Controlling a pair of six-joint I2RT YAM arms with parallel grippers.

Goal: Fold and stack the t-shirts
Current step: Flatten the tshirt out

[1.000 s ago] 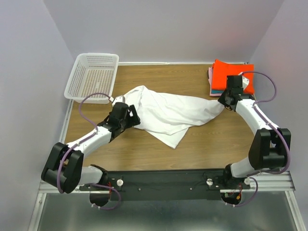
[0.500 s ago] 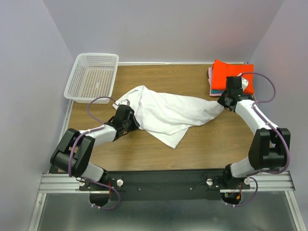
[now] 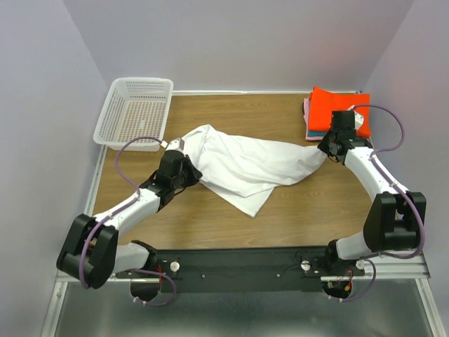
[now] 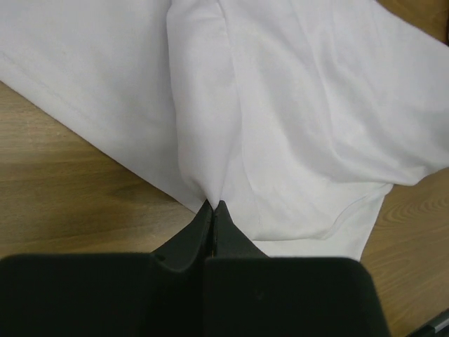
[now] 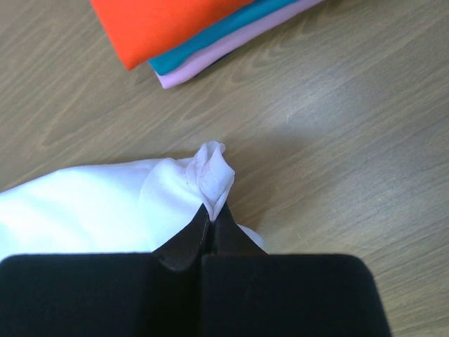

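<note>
A white t-shirt (image 3: 245, 165) lies rumpled across the middle of the table, stretched between both arms. My left gripper (image 3: 188, 170) is shut on its left edge; the left wrist view shows the cloth (image 4: 295, 119) pinched at the closed tips of that gripper (image 4: 213, 205). My right gripper (image 3: 325, 149) is shut on the shirt's right end, where a bunched tuft (image 5: 214, 172) sticks out above the tips of the gripper (image 5: 212, 209). A stack of folded t-shirts (image 3: 335, 110), orange-red on top of teal and pink (image 5: 210, 42), sits at the back right.
A white mesh basket (image 3: 135, 112) stands at the back left corner, partly over the table edge. Purple walls close in the left, right and back sides. Bare wood (image 3: 210, 217) shows in front of the shirt.
My left gripper has closed on the shirt's left edge, and the left arm has shifted slightly. The right arm and the stack have not moved.
</note>
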